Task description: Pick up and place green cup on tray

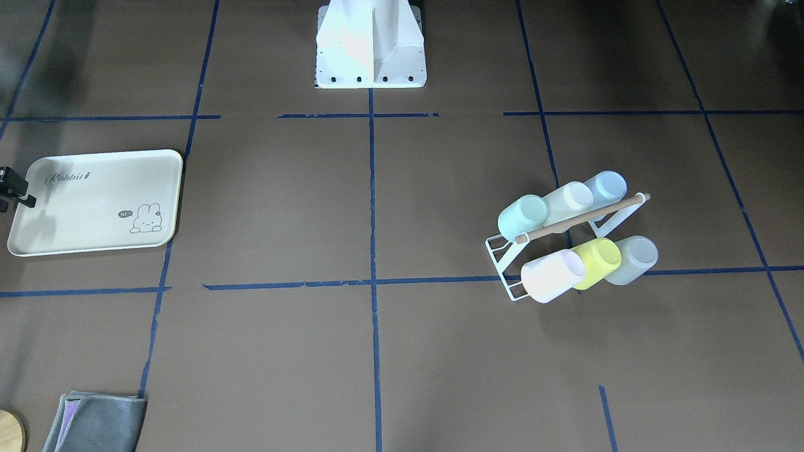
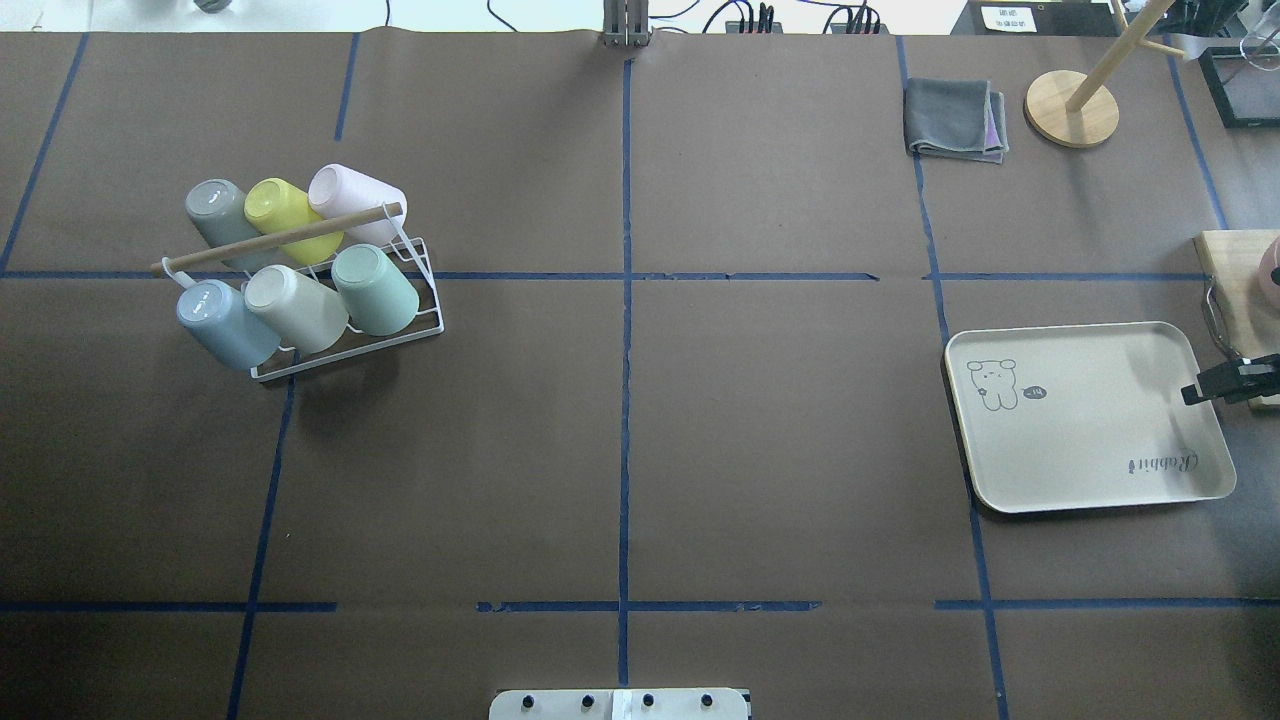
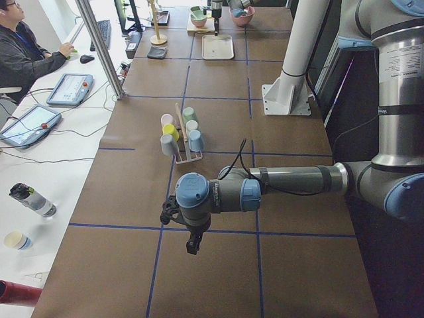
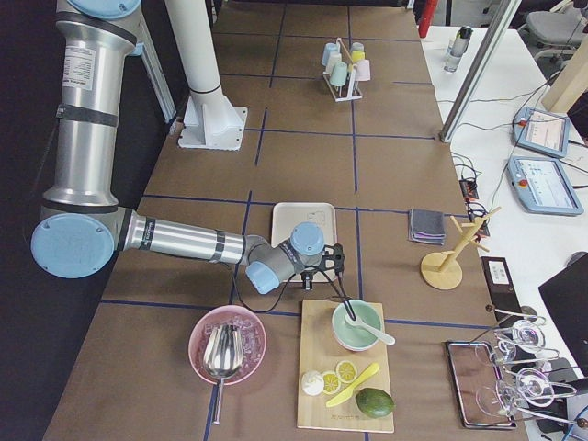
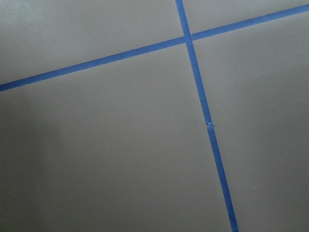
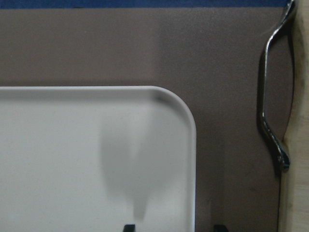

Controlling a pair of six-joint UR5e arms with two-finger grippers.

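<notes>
- Table (image 2: 640, 450) with brown paper and blue tape lines is carrying a white wire rack (image 2: 425, 305) on the robot's left side and a cream tray (image 2: 1090, 440) on its right side, the two well apart.
- Rack is holding six tilted cups in two rows under a wooden bar (image 2: 275, 240), each cup's base pointing up and outward.
- Green cup (image 2: 375, 290), pale mint, is sitting on the rack in the row nearer the robot, at the end closest to the table's middle, just beside a beige cup (image 2: 295, 308). It is not yet on the tray.
- Left claw (image 3: 193, 246) is hanging over the table, nearer the robot's left end than the rack is. Only a side camera is showing it, so I cannot tell whether its fingers are spread or pressed together.
- Right claw (image 6: 173, 226) is hovering over a corner of the tray, fingers spread and gripping nothing. One tip is showing over the tray, the other past its rim.
- Handling, as a judgement: the cup is looking like light, stiff plastic, smooth and slightly tapered, so a loose pinch is likely to slide toward the narrow base. It is unlikely to break.
- Hold, as a judgement: pinching across the middle of the body is looking safest. One finger would be going on the free outer side and the other easing into the narrow space by the beige cup. The cup would then be coming off along its own tilt, clear of the bar.
</notes>
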